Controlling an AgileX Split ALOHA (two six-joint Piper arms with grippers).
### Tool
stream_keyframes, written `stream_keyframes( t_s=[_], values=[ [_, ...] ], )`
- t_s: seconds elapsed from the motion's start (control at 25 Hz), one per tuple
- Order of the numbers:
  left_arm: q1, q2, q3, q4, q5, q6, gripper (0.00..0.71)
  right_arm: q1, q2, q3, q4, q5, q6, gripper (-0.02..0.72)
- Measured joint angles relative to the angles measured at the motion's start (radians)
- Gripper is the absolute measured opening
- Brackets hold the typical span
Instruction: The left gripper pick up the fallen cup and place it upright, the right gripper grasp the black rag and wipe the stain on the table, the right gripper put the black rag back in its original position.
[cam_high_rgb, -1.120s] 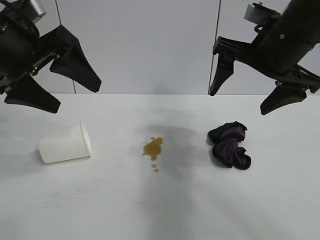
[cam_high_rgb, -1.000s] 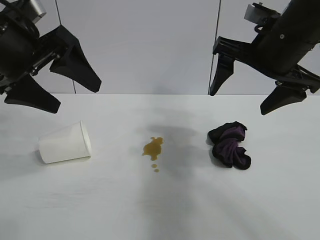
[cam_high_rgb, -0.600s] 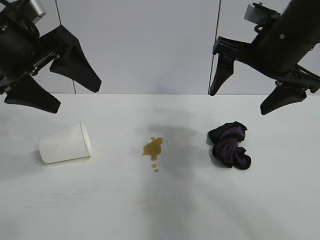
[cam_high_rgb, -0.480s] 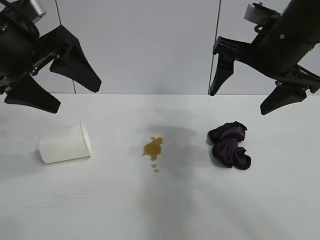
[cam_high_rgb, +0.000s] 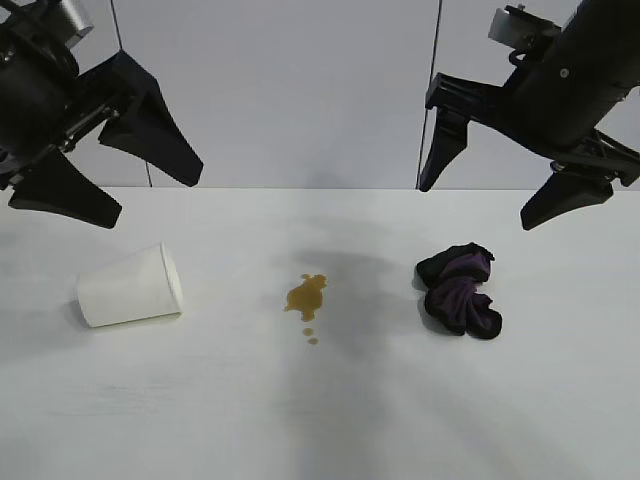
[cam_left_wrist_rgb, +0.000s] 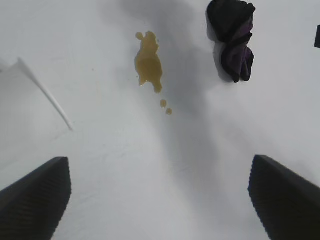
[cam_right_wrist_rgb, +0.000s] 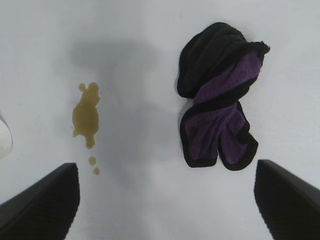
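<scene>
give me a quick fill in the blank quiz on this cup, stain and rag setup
1. The cup lies on its ____ on the table.
2. The thing between the cup and the rag is the ____.
3. Both the left end effector and the right end effector hang above the table with fingers ____.
4. The rag is black and ____.

Missing words: side; stain; open; purple
</scene>
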Motion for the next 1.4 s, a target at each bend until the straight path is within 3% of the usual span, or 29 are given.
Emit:
stream_keyframes(
  t_s=[0.24,0.44,0.92,1.4],
  values=[
    [-0.019,0.000,-0.032,0.287,-0.054,0.337,0.693,0.000,0.000,0.000,0.000,0.001,0.000,0.652],
    [-0.043,0.000,-0.033,0.436,-0.158,0.426,0.693,0.000,0.000,0.000,0.000,0.001,0.000,0.652],
    [-0.077,0.193,-0.039,0.465,-0.291,0.488,0.693,0.000,0.000,0.000,0.000,0.000,0.000,0.652],
    [-0.120,0.355,-0.097,0.468,-0.343,0.490,0.693,0.000,0.000,0.000,-0.002,-0.015,0.000,0.652]
  ],
)
